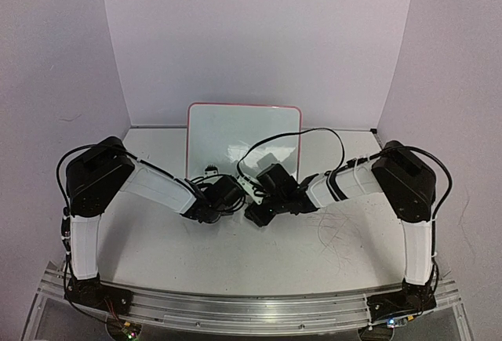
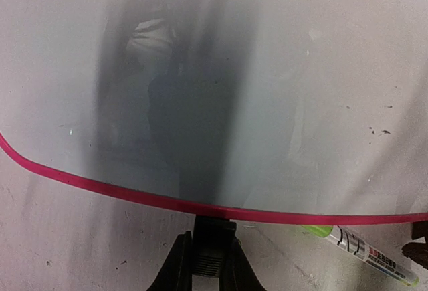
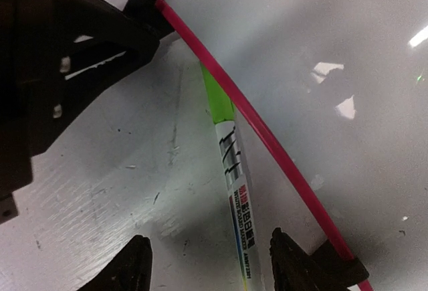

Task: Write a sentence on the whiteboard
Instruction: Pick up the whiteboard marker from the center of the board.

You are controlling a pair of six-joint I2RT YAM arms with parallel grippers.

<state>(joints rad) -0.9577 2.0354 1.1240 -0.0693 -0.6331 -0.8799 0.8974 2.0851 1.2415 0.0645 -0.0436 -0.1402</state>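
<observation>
So the two arms are bolted at the near edge of the table [image 1: 274,259], well in front of the whiteboard [image 1: 235,133], and both reach in toward its bottom edge. The right gripper [image 3: 212,259] hangs just in front of the whiteboard's lower right stretch. Its fingers [image 3: 137,267] are partly spread, one on each side of a marker [image 3: 234,170], with table showing on both sides, so they're not touching it. The marker is a white barrel with print on it and a lime green end. It lies flat on the table just in front of the whiteboard, with the green end tucked right up against the pink-red rim [image 2: 134,194]. The left gripper [image 2: 208,257] is at the bottom rim, left of the marker. Its fingers are squeezed narrow and it looks like they're clamped on the whiteboard's edge there, though honestly I can't tell if it's the rim itself or one of the black clip feet. There are some grey scribble marks [image 1: 337,231] on the tabletop, well in front and right of the whiteboard. The whiteboard itself stands up at the back of the table, roughly centred, with its glossy face toward the arms and throwing back dark reflections. A pale purple backdrop [image 1: 259,35] rises right behind it.
</observation>
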